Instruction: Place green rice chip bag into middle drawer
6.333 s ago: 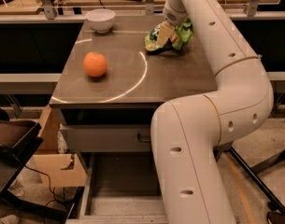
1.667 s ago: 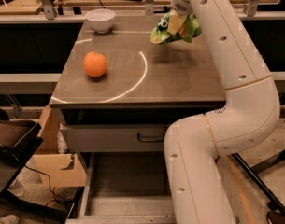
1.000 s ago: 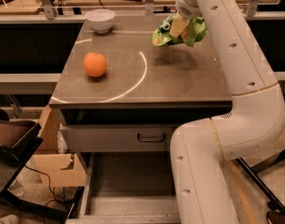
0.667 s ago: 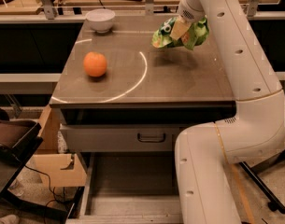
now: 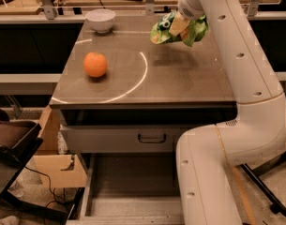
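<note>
White robot arm [image 5: 245, 69]: rises at right, bends over the rear of the counter.
Counter [image 5: 180, 83]: grey top with a pale curved line.
Middle drawer [image 5: 133, 191]: pulled out beneath the closed handled drawer front [image 5: 114, 138], floor bare.
Green rice chip bag [image 5: 195, 29]: held above the counter's rear right, not in the drawer.
Hand [image 5: 178, 25]: clamped on the bag.
White bowl [image 5: 101, 20]: rear left.
Orange [image 5: 95, 64]: front left.
</note>
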Tool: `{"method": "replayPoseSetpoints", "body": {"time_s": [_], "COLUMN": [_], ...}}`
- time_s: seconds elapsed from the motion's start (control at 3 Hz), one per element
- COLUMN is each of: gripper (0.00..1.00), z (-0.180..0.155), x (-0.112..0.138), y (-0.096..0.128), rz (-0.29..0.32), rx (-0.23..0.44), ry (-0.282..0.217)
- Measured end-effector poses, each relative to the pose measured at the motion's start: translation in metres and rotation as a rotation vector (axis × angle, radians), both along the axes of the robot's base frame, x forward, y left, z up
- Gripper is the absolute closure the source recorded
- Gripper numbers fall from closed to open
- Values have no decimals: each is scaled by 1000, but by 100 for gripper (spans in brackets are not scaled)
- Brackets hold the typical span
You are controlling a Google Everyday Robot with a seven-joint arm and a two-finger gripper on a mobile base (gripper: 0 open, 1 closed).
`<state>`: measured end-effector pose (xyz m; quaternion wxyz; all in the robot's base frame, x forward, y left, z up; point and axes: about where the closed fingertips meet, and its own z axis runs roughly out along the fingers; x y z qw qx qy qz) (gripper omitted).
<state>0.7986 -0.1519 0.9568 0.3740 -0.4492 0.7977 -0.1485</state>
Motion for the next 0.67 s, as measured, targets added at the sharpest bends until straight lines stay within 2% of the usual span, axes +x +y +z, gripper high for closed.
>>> {"method": "replayPoseSetpoints", "body": {"time_s": [0.33,0.67], "gripper": [100,100], "z": [31,56], "x": [-12,-24], "y": [3,7], "rz": [8,12], "rx": [-24,-60], "ry": [-79,-118]}}
